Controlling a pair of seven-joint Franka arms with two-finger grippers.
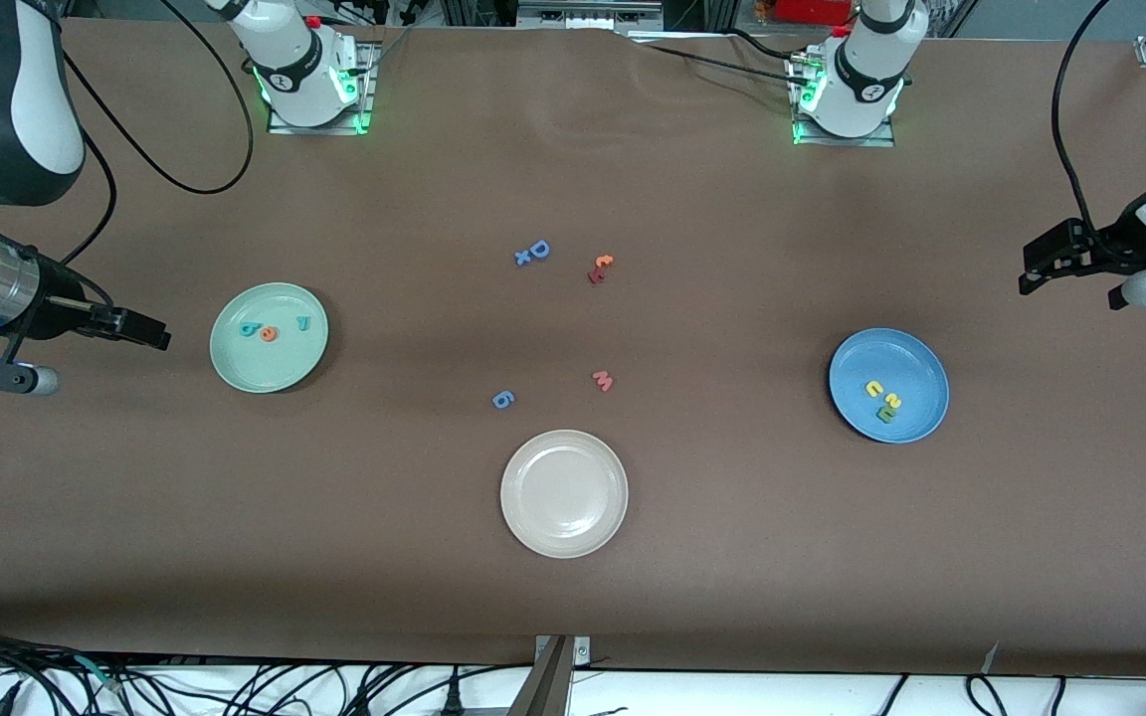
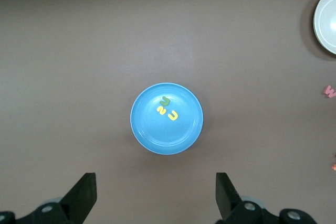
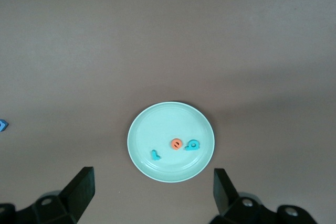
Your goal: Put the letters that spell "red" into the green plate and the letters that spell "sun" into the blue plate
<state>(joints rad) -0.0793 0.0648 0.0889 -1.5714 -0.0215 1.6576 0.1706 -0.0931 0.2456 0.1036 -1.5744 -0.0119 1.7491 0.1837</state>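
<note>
Cream plate (image 1: 564,493) sitting nearest the camera, bare, glossy. Farther back, blue plate (image 1: 888,385) holding the yellow "s" (image 1: 891,402), yellow "u" (image 1: 874,388) and green "n" (image 1: 884,415); green plate (image 1: 269,337) holding the teal "r" (image 1: 303,322), orange "e" (image 1: 269,333) and teal "d" (image 1: 250,328) (thin matte foam). Both words looking sorted. Left pincer (image 2: 156,195) hovering spread, blue plate lying straight ahead; right pincer (image 3: 154,192) hovering spread, facing the green plate
</note>
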